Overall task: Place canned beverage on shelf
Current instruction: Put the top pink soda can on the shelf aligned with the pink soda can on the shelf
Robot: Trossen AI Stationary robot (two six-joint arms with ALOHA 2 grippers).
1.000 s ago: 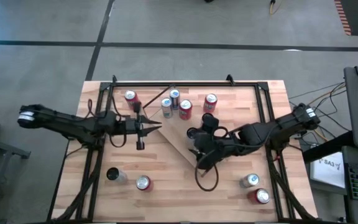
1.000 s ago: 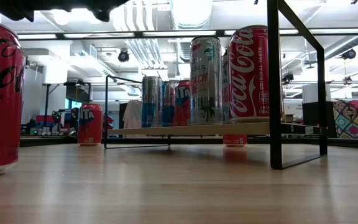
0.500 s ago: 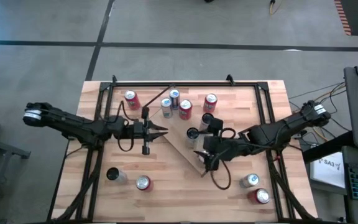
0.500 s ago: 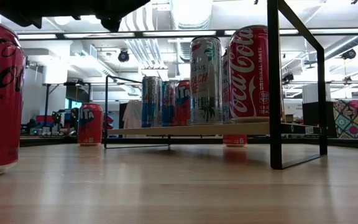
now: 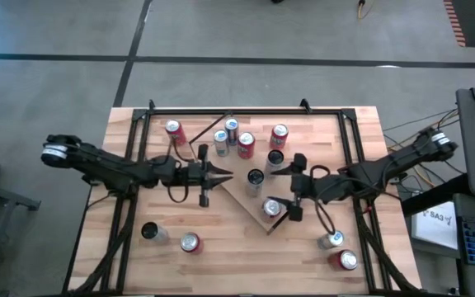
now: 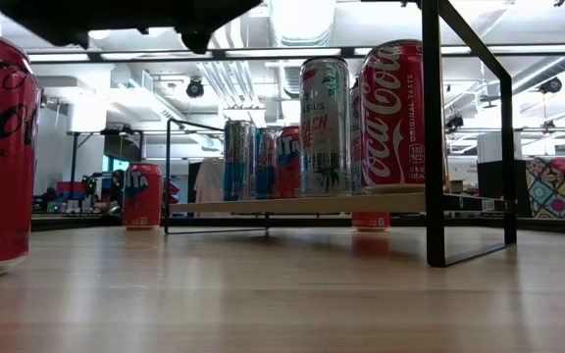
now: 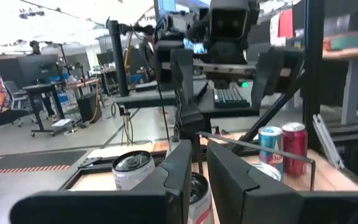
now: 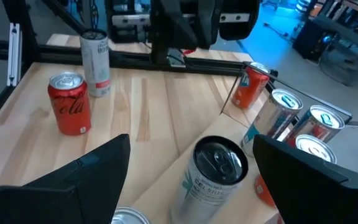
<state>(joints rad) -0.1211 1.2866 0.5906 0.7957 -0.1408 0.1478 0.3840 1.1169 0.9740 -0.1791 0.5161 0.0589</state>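
The shelf (image 5: 244,198) is a light-wood board standing slantwise over the tabletop on a black wire frame. Six cans stand on it: two dark-topped ones (image 5: 255,177), a red Coca-Cola can near its near end, and three (image 5: 275,157) farther back. My right gripper (image 5: 290,195) is open and empty just right of the red Coca-Cola can. In the right wrist view its fingers (image 8: 191,142) stand wide on either side of a silver can (image 8: 216,171) without touching it. My left gripper (image 5: 228,175) is shut and empty at the shelf's left corner; it also shows in the left wrist view (image 7: 199,155).
Several cans (image 5: 231,136) stand on the shelf's far part. A silver can (image 5: 149,232) and a red can (image 5: 190,242) stand near left. Two more cans (image 5: 336,250) stand near right. A black frame (image 5: 221,111) runs around the tabletop.
My right gripper has drawn back toward the table's right edge, uncovering the red Coca-Cola can, which stands upright on the shelf's near end. My left gripper has moved toward the table's right, up to the shelf's left corner.
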